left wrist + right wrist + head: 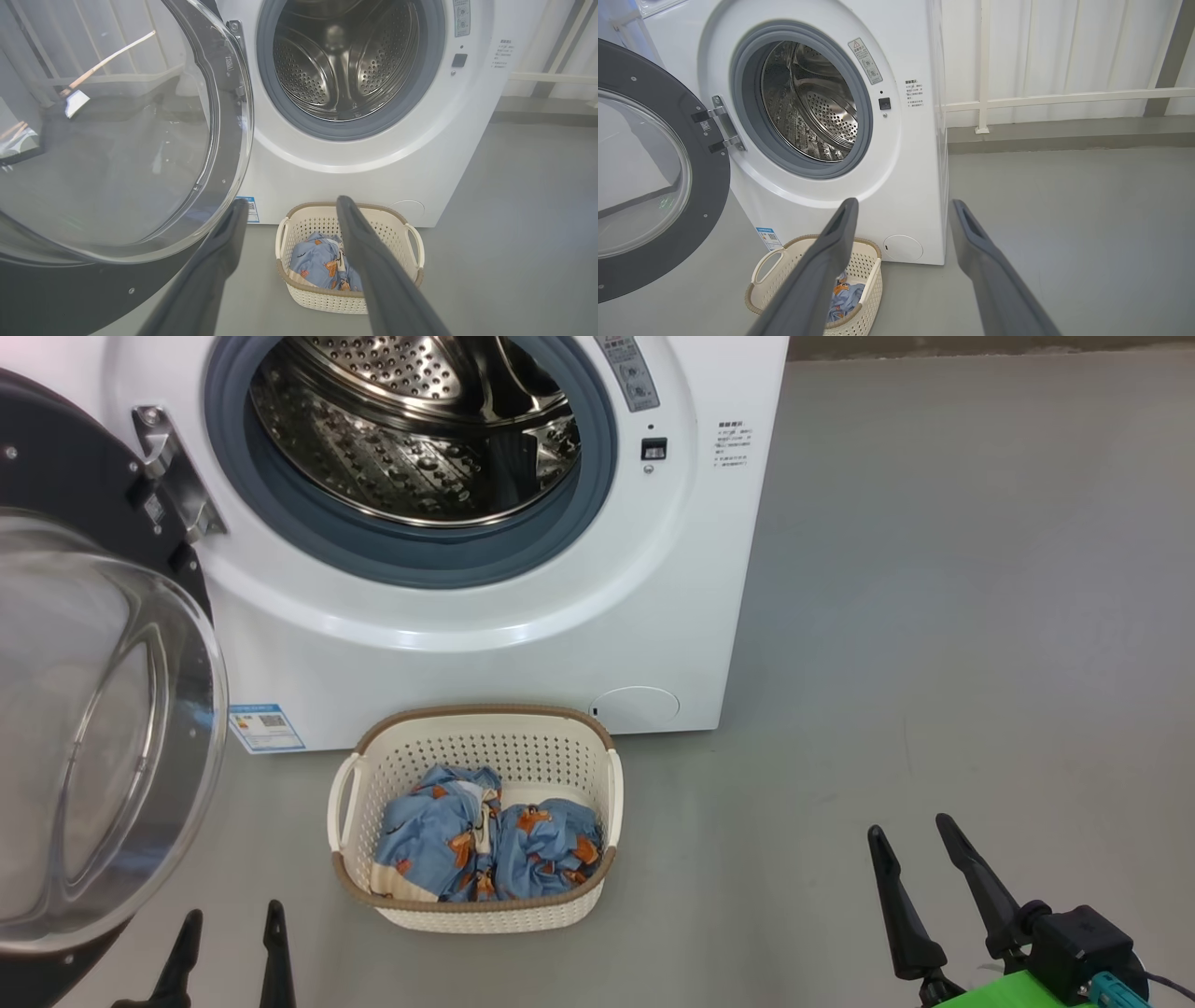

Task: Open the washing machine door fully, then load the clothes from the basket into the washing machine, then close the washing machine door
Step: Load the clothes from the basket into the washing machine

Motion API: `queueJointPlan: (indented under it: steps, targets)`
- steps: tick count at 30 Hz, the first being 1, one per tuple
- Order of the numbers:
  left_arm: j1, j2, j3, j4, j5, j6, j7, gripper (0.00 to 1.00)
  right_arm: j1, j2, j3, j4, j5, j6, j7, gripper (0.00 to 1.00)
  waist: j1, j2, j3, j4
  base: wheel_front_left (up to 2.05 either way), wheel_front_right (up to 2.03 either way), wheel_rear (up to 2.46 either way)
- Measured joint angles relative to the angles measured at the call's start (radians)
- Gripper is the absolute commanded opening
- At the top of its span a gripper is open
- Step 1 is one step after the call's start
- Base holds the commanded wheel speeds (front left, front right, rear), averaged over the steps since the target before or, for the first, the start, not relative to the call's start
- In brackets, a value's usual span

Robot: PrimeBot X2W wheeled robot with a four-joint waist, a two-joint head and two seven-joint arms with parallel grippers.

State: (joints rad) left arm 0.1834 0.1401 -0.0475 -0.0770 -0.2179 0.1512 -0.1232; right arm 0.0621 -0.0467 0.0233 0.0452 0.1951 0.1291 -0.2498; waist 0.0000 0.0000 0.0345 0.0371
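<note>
The white washing machine [523,644] stands before me with its steel drum bare. Its door [103,728] is swung wide open to the left on its metal hinge, glass bowl facing me; the same door [107,140] looms close in the left wrist view. On the floor in front sits the cream basket [476,905] holding the light blue clothes [485,845]. My left gripper [231,919] is open at the lower left, beside the door's lower edge, nothing between its fingers. Far to the basket's right, the right gripper [910,835] is open and holds nothing.
Grey floor stretches to the right of the machine. A white railing [1064,98] and pale wall run behind it. A round filter cap [635,707] and a blue sticker [267,727] sit low on the machine's front.
</note>
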Motion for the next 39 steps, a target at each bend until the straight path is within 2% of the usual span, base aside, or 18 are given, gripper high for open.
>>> queueJointPlan:
  steps: [16, 39]
  targets:
    - [-0.024, 0.002, 0.001, 0.01, -0.008, 0.013, -0.025, 1.0, -0.002, 0.0, 0.0, -0.005, 0.001, 0.0, 0.0, 1.0, 0.0, 0.0, 0.029, 0.015, 1.25, -1.25, 0.0]
    - [-0.044, 0.002, -0.031, 0.032, -0.012, 0.013, -0.037, 1.0, -0.004, 0.0, -0.002, -0.007, 0.001, 0.0, 0.0, 1.0, 0.0, 0.0, 0.042, 0.011, 0.05, -0.05, 0.0]
